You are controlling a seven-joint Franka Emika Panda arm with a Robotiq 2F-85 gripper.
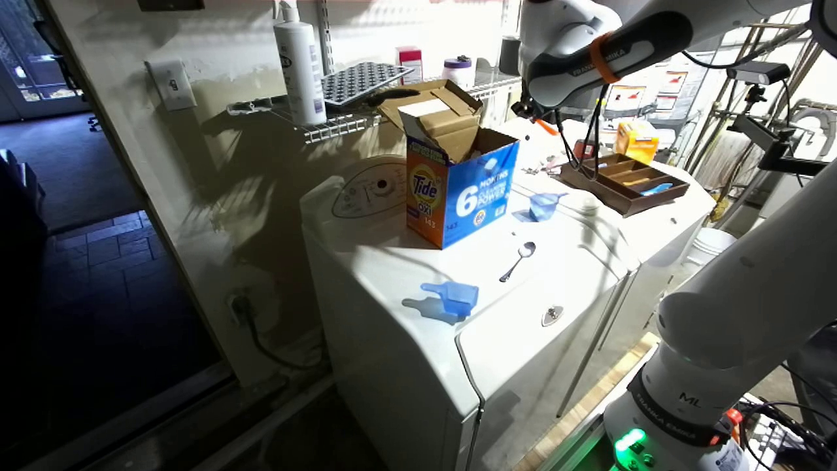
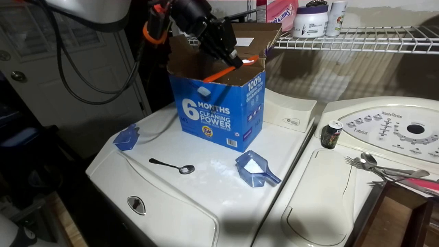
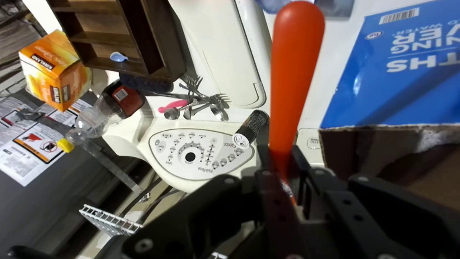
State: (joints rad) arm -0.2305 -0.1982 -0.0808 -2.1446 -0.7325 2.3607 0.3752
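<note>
My gripper (image 2: 237, 62) is shut on an orange spoon (image 2: 219, 74), gripped partway along its length. White powder lies in the spoon's bowl, and its thick handle end points away from the fingers in the wrist view. The open Tide box (image 2: 212, 113), blue on its broad face, stands close by; in an exterior view the spoon crosses in front of its rim, but in an exterior view the spoon (image 1: 546, 127) hangs right of the box (image 1: 477, 196), apart from it. Below are a blue scoop with powder (image 2: 253, 169), another blue scoop (image 2: 127, 139) and a metal spoon (image 2: 185, 169).
Loose powder (image 2: 221, 168) is spilled on the white machine top. On the neighbouring machine are a black can (image 2: 331, 135), a heap of cutlery (image 2: 387, 171) and a brown wooden tray (image 3: 163, 39). A wire shelf (image 2: 360, 43) with bottles and jars runs along the wall.
</note>
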